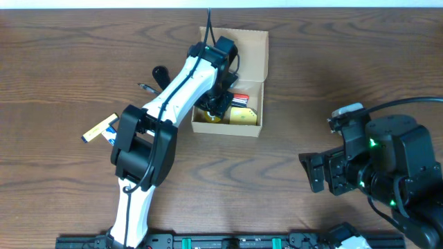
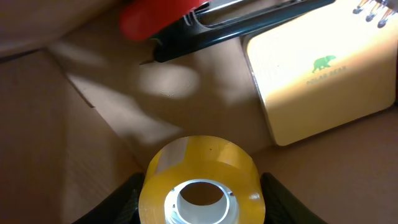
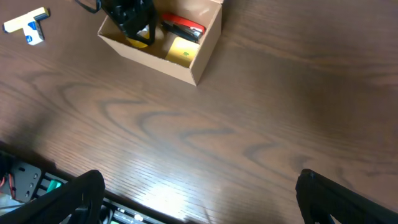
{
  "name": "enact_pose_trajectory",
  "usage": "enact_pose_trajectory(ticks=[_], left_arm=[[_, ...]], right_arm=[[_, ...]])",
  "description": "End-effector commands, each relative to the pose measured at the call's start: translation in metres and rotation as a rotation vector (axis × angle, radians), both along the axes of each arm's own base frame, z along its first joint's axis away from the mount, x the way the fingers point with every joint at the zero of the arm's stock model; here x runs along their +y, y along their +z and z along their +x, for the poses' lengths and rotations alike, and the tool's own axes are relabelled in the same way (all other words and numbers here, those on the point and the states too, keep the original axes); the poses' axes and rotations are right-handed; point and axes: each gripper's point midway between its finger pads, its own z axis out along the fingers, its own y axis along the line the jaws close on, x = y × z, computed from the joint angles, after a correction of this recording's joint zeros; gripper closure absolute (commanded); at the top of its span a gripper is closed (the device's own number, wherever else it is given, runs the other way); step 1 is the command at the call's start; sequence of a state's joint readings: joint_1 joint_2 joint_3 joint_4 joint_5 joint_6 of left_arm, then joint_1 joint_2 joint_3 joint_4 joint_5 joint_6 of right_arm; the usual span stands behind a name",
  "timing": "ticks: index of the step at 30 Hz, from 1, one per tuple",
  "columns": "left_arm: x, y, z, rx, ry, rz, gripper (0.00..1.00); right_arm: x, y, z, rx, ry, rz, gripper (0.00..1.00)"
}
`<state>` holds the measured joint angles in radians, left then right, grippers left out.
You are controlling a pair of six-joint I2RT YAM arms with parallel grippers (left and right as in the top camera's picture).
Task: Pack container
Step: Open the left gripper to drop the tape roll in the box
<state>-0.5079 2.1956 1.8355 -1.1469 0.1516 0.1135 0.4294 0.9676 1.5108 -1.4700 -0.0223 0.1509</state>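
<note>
**Matt Cardboard, Glossy Tape**

The fingers (image 2: pixel 121 204) of the left pincer (image 2: pixel 200 200) were dull black plastic. Between them the tape roll (image 2: pixel 205 163) shone glossy yellow around a smooth white plastic core. Beneath and around the pincer, the container (image 2: pixel 180 93) was matt tan cardboard. Just ahead, the stapler (image 2: pixel 158 18) showed glossy red plastic over dark, shiny metal. Ahead and off to one side, the notepad (image 2: pixel 323 81) had a smooth pale-yellow cover and metal wire binding. The table (image 3: pixel 249 118) was dark wood grain with a soft sheen.

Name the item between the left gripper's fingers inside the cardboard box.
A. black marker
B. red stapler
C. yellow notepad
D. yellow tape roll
D: in the left wrist view, the fingers of the left gripper touch both sides of the yellow tape roll.
</note>
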Motion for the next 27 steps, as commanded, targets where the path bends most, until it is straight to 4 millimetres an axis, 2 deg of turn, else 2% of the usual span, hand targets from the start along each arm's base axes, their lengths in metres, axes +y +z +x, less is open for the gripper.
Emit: enact_pose_trajectory(ticks=[1, 4, 7, 20, 27], left_arm=[[0.003, -0.001, 0.003, -0.020, -0.029, 0.038, 0.94], [0.007, -0.001, 0.004, -0.028, -0.032, 0.062, 0.91], [0.011, -0.001, 0.003, -0.028, -0.033, 0.084, 0.84], [0.015, -0.001, 0.004, -0.035, -0.035, 0.106, 0.39], [0.015, -0.001, 0.004, -0.035, -0.035, 0.106, 0.34]], right_arm=[[-0.003, 0.004, 0.001, -0.018, -0.006, -0.008, 0.01], [-0.003, 0.004, 0.001, -0.018, -0.006, -0.008, 0.01], [-0.003, 0.004, 0.001, -0.018, -0.006, -0.008, 0.01], [-0.003, 0.004, 0.001, -0.018, -0.006, -0.008, 0.01], [-0.003, 0.004, 0.001, -0.018, -0.006, -0.008, 0.01]])
